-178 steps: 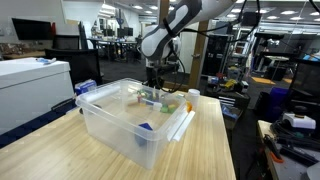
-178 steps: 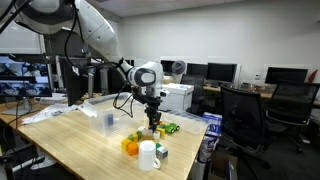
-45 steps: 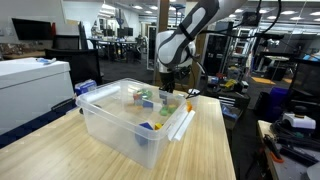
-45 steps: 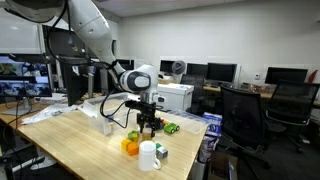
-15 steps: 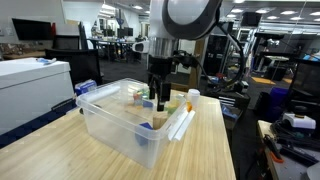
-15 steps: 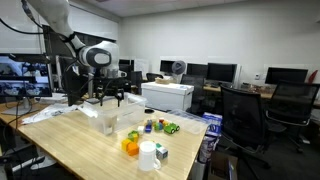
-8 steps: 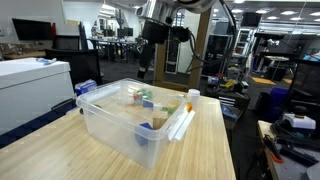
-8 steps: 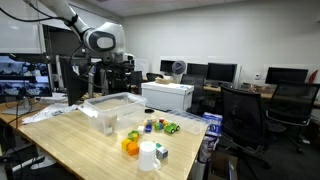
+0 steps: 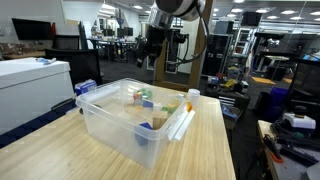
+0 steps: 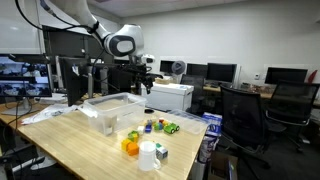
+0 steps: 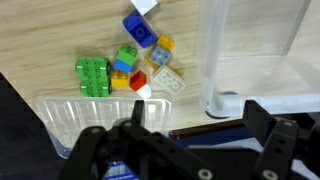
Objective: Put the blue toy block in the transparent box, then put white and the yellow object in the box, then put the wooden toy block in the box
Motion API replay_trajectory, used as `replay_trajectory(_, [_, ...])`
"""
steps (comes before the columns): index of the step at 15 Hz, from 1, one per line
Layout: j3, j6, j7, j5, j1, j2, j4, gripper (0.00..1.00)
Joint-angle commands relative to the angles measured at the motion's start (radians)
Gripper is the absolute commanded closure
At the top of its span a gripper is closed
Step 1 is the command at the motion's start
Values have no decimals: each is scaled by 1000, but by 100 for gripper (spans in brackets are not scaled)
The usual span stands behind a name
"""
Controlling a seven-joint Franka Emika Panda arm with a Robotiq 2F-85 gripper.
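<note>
The transparent box stands on the wooden table and shows in both exterior views. The blue toy block lies low in its near corner. A small pale and yellow item shows at the box's far end; I cannot tell if it is the white and yellow object. The wooden toy block I can see inside the box, near its front. My gripper hangs high beyond the box's far end, open and empty. In the wrist view the gripper is open over the table by the loose bricks.
Loose bricks lie in a cluster: a green one, a blue studded one, yellow and red-white ones. A white cup stands near the box. An orange-topped item and the white cup sit by the table edge.
The gripper has risen from low beside the box to well above the table and swung toward the far end. It opened fully and carries nothing.
</note>
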Motion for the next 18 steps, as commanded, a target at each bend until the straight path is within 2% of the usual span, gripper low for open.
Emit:
replay_trajectory(1, [-51, 33, 217, -85, 7, 83, 72, 0])
replay_trajectory(4, [-114, -6, 432, -186, 40, 126, 120, 0])
replay_trajectory(5, [-66, 8, 322, -140, -1, 97, 86, 0])
replay_trajectory(18, [-66, 8, 340, -148, 0, 108, 93, 0])
